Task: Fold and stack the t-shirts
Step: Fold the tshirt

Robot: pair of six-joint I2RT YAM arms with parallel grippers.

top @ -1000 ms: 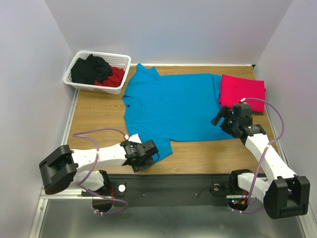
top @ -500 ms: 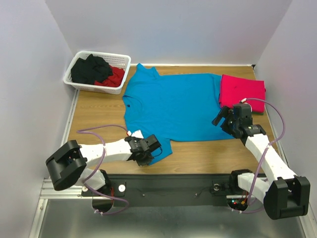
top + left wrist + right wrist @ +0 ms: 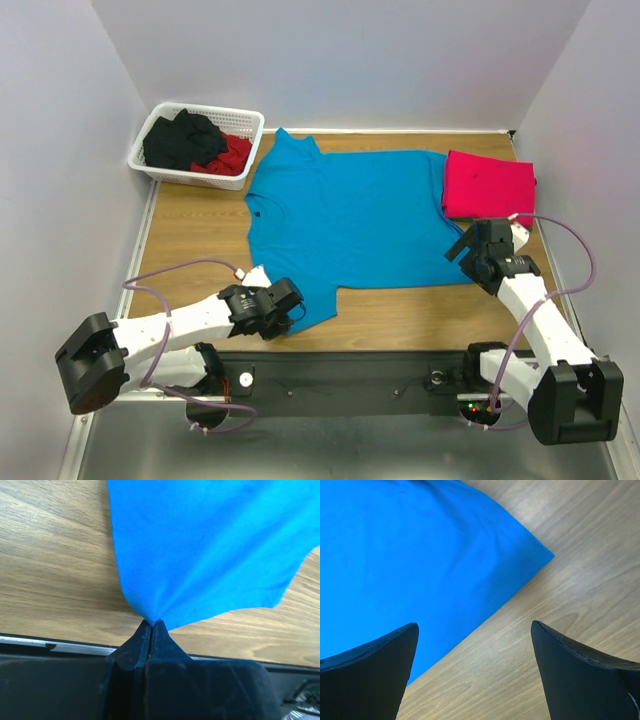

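The turquoise-blue t-shirt (image 3: 350,210) lies spread flat across the middle of the wooden table. My left gripper (image 3: 290,312) is shut on its near-left corner; in the left wrist view the blue cloth (image 3: 210,545) bunches into the closed fingertips of that gripper (image 3: 151,623). My right gripper (image 3: 463,248) hangs open above the shirt's near-right corner. In the right wrist view that corner (image 3: 395,555) lies ahead of the right finger, and bare wood shows between the fingers of that gripper (image 3: 475,627). The pinkish-red t-shirt (image 3: 490,185) lies folded at the back right, touching the blue one's edge.
A white lattice basket (image 3: 252,122) holding black and red clothes stands at the back left corner. Walls close in the table on the left, back and right. Bare wood (image 3: 190,235) shows left of the blue shirt and along the near edge.
My left gripper has shut on the blue shirt's near-left corner and moved barely to the left. My right gripper has shifted slightly right, still open.
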